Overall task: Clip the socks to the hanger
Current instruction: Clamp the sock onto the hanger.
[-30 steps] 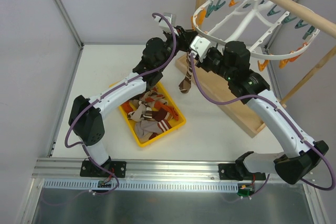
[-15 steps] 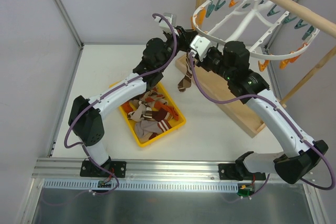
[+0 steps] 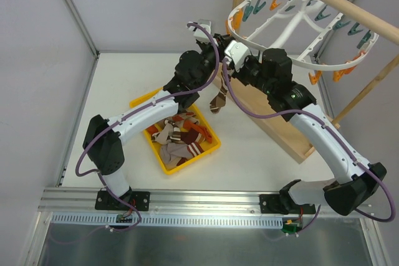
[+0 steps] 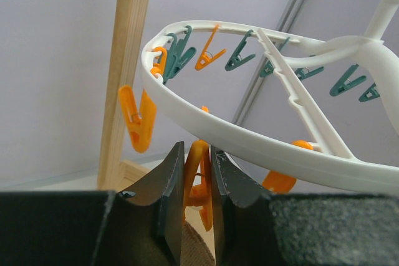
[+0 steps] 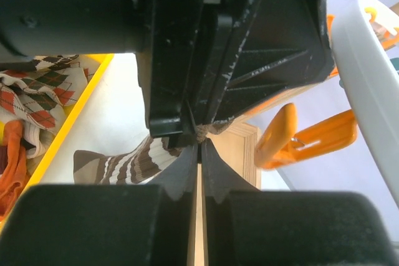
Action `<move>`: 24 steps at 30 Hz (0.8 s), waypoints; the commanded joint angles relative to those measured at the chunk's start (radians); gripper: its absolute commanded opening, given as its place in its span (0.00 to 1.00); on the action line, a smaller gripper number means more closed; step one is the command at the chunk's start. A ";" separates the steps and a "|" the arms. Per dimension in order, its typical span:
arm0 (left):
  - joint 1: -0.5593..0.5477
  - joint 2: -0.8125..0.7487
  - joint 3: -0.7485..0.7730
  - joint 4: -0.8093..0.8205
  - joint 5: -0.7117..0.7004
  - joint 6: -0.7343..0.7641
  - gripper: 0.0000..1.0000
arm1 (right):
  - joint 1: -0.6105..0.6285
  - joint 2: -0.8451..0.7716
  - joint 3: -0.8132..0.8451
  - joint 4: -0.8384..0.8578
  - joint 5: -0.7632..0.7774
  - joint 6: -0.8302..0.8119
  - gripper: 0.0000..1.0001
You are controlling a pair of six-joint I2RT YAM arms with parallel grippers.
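Grey walls are seen behind the white table; the hanger is hung from a wooden pole. An orange clothespin on its rim is squeezed by the nearly closed left gripper. Directly beneath, the striped sock is pinched at its top edge by the fully closed right gripper, its length hanging straight down from both grippers.

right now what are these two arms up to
The left claw is squeezing an orange plastic clothespin under the white oval plastic hanger. The right claw pinches a brown-and-cream striped sock, held up at that pin; whether it is clipped yet isn't clear. More patterned socks lie in the yellow plastic tray.
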 commanded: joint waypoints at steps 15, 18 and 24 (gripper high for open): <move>-0.012 -0.017 -0.010 0.073 -0.052 0.017 0.00 | -0.006 -0.014 0.056 0.070 0.014 0.004 0.01; -0.010 -0.015 -0.013 0.075 -0.055 0.020 0.00 | -0.006 -0.014 0.059 0.073 0.016 0.002 0.01; -0.013 -0.009 -0.022 0.078 -0.058 0.014 0.00 | -0.006 -0.017 0.062 0.087 0.017 0.002 0.01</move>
